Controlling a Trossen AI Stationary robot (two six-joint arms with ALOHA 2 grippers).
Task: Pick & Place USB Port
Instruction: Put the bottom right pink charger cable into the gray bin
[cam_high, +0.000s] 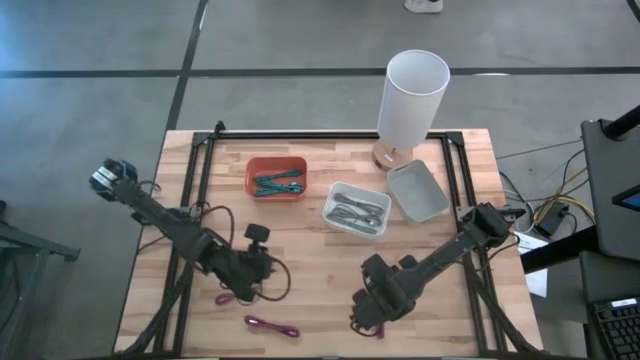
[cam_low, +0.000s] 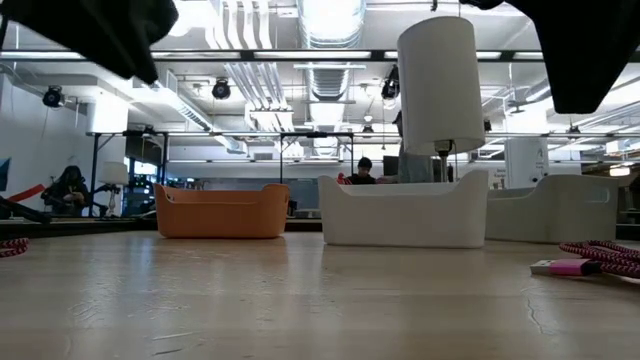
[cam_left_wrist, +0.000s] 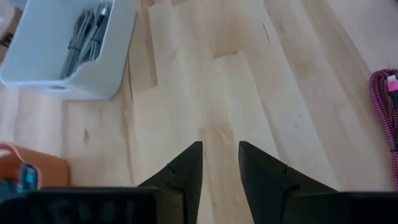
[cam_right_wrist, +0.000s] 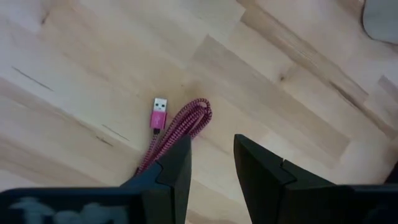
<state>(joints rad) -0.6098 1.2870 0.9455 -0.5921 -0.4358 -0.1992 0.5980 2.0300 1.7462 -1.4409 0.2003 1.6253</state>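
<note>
A pink braided USB cable with a pink plug lies coiled on the wooden table; it also shows in the high view near the table's near edge. My right gripper hovers open and empty just beside this cable, and shows in the high view partly hiding the cable. A second pink cable lies by my left gripper. My left gripper is open and empty over bare table, with that cable off to one side.
At the far side stand an orange bin with teal cables, a white bin with grey cables, a grey bin and a tall white cylinder. Black frame rails run along the table's edges.
</note>
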